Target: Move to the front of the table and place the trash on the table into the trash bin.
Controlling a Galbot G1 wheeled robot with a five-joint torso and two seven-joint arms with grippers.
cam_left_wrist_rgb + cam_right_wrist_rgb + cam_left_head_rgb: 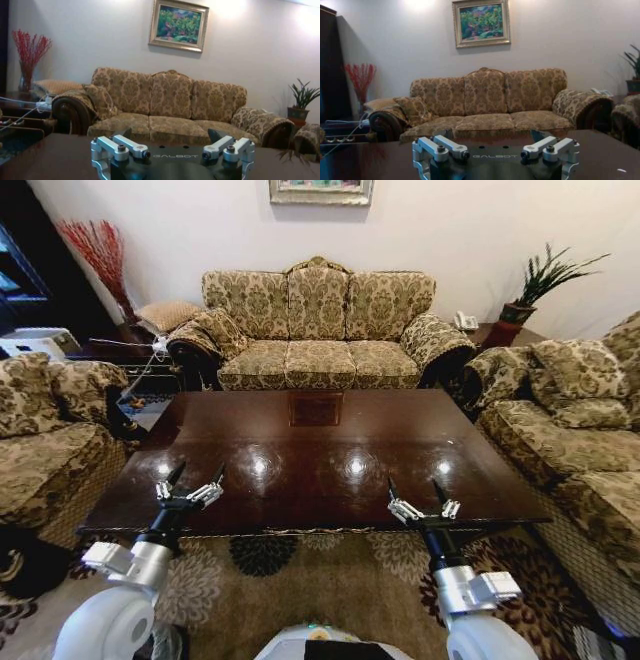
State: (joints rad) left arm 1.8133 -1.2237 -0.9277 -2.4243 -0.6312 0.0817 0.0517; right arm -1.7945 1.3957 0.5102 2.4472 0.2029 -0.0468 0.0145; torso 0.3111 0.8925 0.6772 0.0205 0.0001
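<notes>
Straight ahead in the head view: the table (320,445), dark, glossy, reddish-brown, with a small square inlay (315,408) near its far edge and lamp reflections on the top.

Above the near left part of the table: the left gripper (198,472), fingers wide apart, nothing between them, pointing toward the far side. Same open claw in the left wrist view (169,134), low over the dark wood (50,157).

Above the near right part: the right gripper (414,488), also spread open and holding nothing, well apart from the left one. Seen again in the right wrist view (491,134), with the table top (600,150) under it and a small white speck (621,170) on the wood, too small to identify.

Beyond the far edge: a patterned three-seat sofa (318,330). At each short end of the table, one more sofa of the same fabric. Under the near edge: a flowered rug (330,565).
</notes>
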